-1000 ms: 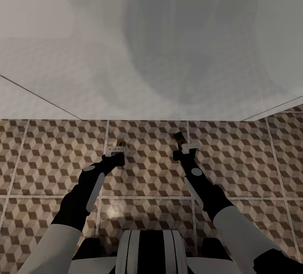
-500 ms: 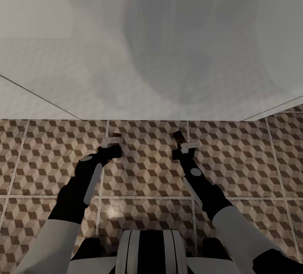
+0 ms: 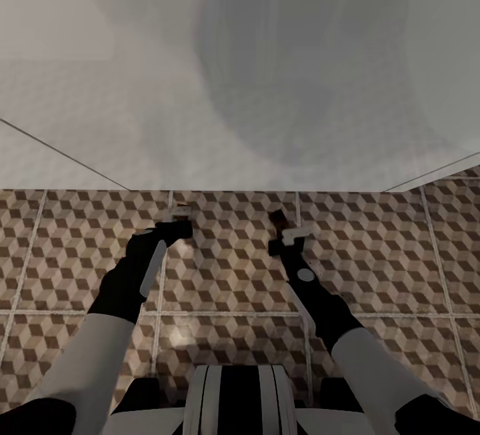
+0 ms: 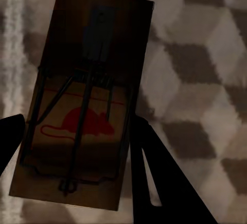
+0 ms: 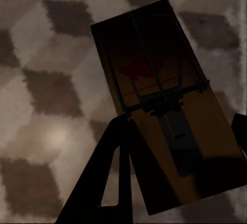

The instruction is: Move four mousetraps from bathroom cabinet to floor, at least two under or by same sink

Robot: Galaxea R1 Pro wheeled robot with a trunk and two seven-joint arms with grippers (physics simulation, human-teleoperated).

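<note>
**A:** Start at the left gripper (image 3: 181,213): both dark fingers (image 4: 154,177) are clamped on the long edges of a mousetrap (image 4: 82,95), board held flat over the tiles.

**B:** And the right gripper (image 3: 280,227) is doing the same job, pinching a second mousetrap (image 5: 164,105) by its sides. In the head view that second board pokes out ahead of the fingertips as a small dark sliver.

**A:** Both arms reach forward and low, just short of the pale white underside of what I take to be the bathroom sink (image 3: 240,75) looming above.

**B:** So this reads as the placing step: two traps carried, both hanging over the bathroom floor (image 3: 373,261) right at the sink's edge. Whether either board touches the tile yet, I can't tell.

**A:** Next move, I'd judge: lower each until the board lies flat, then open the fingers straight apart so nothing flips.

**B:** Look at the left trap: tan wood in shadow, dark wire frame and spring, a red mouse silhouette with a thin red line above it.

**A:** The right one shows a coiled spring across the middle and a duller red mark, the cube-pattern tiles blurred behind.
</note>
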